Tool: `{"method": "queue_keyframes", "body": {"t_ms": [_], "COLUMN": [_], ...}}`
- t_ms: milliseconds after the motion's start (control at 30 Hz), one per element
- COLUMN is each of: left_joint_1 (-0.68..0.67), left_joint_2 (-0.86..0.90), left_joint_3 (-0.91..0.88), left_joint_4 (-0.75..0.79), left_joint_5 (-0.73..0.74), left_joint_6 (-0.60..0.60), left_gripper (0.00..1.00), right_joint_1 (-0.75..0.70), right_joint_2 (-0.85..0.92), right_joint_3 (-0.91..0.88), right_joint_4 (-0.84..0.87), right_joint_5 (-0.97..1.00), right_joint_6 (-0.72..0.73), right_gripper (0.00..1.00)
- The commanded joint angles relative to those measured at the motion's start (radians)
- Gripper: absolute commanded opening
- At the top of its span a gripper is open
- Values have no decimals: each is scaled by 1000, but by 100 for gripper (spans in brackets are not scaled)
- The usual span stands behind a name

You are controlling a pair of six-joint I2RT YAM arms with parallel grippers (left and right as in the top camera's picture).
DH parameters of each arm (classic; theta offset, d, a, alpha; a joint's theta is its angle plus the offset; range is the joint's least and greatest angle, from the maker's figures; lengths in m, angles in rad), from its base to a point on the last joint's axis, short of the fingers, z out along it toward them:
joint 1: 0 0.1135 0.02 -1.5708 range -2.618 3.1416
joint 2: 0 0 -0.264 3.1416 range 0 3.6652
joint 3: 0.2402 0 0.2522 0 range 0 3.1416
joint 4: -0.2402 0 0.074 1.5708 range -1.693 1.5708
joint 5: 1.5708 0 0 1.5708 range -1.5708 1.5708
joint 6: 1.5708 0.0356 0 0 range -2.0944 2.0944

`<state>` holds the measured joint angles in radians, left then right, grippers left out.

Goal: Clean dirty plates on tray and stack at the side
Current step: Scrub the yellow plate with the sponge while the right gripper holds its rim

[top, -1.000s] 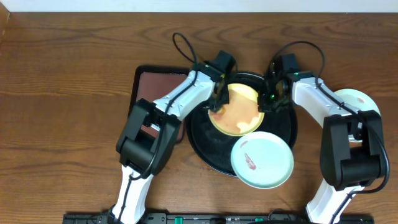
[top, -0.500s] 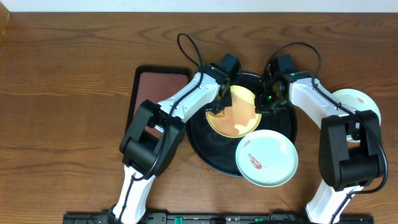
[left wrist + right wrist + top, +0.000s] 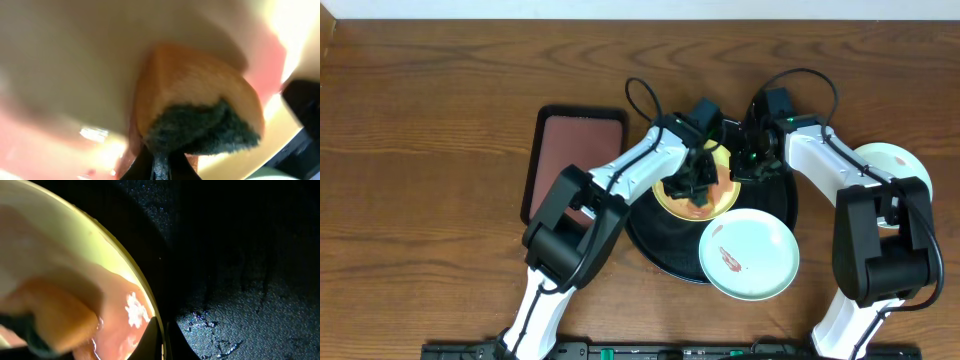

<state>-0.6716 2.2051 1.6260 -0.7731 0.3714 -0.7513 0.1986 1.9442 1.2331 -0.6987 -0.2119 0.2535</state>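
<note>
While the yellow plate (image 3: pixel 725 192) is seated inside the black tray (image 3: pixel 655 235), left fingers (image 3: pixel 156 167) are clamped on an orange sponge (image 3: pixel 200 110) pressed to it | right fingers (image 3: pixel 162 341) are closed on its rim | one mint plate (image 3: pixel 748 255) overlaps the tray's near-right rim | second mint plate (image 3: pixel 885 158) is set on the bench (image 3: pixel 420 120), right of the tray.

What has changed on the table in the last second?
The left gripper, holding its sponge, swept right from the yellow plate's left edge to over its middle. The smeared mint plate slid slightly right. The right gripper kept gripping the yellow plate's rim; the black tray and the other mint plate stayed put.
</note>
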Motion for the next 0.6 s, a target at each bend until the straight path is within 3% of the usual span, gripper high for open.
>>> {"method": "queue_keyframes", "body": {"t_ms": [0,267,567], "left_joint_1": [4,56,78], "left_joint_2": [47,43,43], "left_joint_3": [-48,-43,-42], "left_joint_4": [-84,-161,48], "left_joint_5": [-40,-505,-624], "left_joint_6": [21,98,264], "left_gripper": [8,8,8], "right_joint_1": [-16,-16,-16], "right_joint_2": [20,20,20], "right_joint_3": [-5,-5,-5], "right_joint_4": [8,10,8], "right_joint_5": [58,58,81], "right_joint_6": [23,23,11], "right_gripper": [1,1,1]}}
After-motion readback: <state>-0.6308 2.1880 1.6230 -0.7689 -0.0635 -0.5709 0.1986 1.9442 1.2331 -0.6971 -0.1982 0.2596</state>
